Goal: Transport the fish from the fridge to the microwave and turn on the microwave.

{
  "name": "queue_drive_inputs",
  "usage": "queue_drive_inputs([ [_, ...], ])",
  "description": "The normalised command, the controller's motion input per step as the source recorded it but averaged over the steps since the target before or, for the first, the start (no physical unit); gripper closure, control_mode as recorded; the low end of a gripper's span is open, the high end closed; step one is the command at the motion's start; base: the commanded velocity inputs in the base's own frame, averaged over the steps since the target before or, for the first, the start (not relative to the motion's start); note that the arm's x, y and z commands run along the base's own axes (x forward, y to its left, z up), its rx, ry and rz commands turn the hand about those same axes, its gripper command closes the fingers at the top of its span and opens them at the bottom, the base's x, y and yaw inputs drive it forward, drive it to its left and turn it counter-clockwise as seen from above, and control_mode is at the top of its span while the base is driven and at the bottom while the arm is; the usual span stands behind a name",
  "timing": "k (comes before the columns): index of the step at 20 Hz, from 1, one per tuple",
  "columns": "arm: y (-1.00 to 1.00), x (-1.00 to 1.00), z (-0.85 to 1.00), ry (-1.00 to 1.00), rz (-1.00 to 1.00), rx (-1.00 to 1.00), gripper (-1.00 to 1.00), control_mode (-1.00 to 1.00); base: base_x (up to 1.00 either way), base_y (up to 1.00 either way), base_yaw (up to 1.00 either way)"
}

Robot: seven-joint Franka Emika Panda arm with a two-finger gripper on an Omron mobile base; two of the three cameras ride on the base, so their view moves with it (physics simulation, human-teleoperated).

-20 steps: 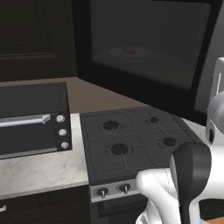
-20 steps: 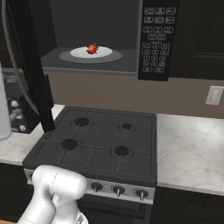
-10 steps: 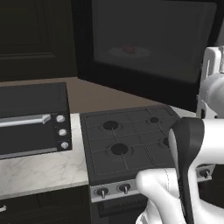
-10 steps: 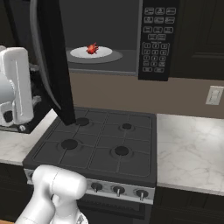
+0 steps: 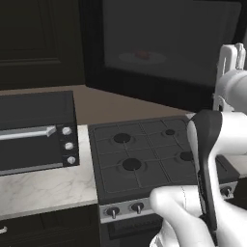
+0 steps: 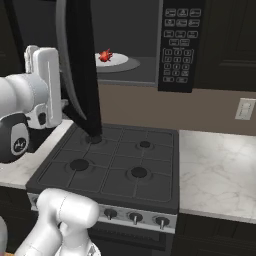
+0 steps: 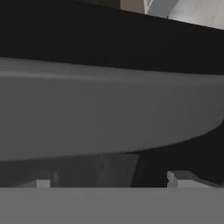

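Microwave (image 6: 150,45) sits above the stove (image 6: 115,165), door (image 6: 80,65) swung partly open toward the left. Fish (image 6: 105,55) lies on the plate (image 6: 120,64) inside the cavity; keypad (image 6: 176,45) on the microwave's right. Toaster oven (image 5: 36,132) stands on the desk (image 5: 46,190) left of the stove. More desk right of the stove, wall outlet (image 6: 244,109) behind it.

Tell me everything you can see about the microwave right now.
The microwave is a wide black unit mounted above the stove. Its door, dark glass with a curved grey handle, stands partly open, swung out over the stove's back left burner. A button keypad fills its right side. Inside, the grey cavity holds a white plate with the small red-orange fish on it. The open gripper is at the door's outer face; contact cannot be told.
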Motion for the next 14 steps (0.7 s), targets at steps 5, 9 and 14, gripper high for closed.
queue_drive_inputs([
  [5,-0.34,0.51,0.00,0.03,0.00,0.00,-1.00,-1.00,0.00,0.00,0.00],
  [9,-0.32,0.58,0.00,0.06,-0.02,0.00,-1.00,-1.00,0.00,0.00,0.00],
  [14,-0.29,0.65,0.00,0.09,-0.04,0.00,-1.00,-1.00,0.00,0.00,0.00],
])
